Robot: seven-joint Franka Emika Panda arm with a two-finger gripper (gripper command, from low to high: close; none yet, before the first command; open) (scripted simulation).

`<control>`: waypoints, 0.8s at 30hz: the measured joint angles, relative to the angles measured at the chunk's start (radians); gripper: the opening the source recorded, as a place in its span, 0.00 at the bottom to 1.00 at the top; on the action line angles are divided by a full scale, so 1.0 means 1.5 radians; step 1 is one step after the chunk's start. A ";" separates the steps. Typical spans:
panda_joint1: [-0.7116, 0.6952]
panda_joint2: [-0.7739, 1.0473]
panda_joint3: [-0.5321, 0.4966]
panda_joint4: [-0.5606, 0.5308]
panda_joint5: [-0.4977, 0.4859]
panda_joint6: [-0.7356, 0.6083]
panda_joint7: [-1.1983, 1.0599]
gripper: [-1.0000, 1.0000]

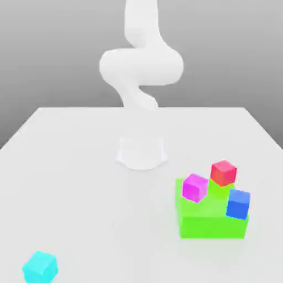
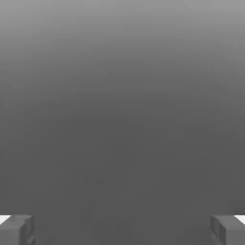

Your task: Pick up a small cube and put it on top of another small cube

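My pincer (image 2: 122, 229) stands wide apart, gripping nothing. The small cyan cube (image 1: 40, 266) sits alone on the white counter (image 1: 83, 182), well apart from the large green block (image 1: 213, 218) (toward the exterior view's left of it). On that block rest magenta (image 1: 194, 187), blue and yellow-green cubes, with the red cube on top of the yellow-green one.

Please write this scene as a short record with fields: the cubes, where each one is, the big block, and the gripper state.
cyan cube: alone on the table, near the exterior view's lower left
green block: on the table, exterior view's right
magenta cube: on the green block
red cube: on the yellow-green cube
yellow-green cube: on the green block
blue cube: on the green block
gripper: open, holding nothing
stacking: red cube on yellow-green cube
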 joint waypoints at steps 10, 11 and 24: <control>-0.001 0.245 -0.081 -0.002 0.049 0.073 -0.052 0.50; -0.003 0.269 -0.088 -0.003 0.055 0.081 -0.058 0.50; -0.058 0.583 -0.140 -0.006 0.122 0.174 -0.128 0.50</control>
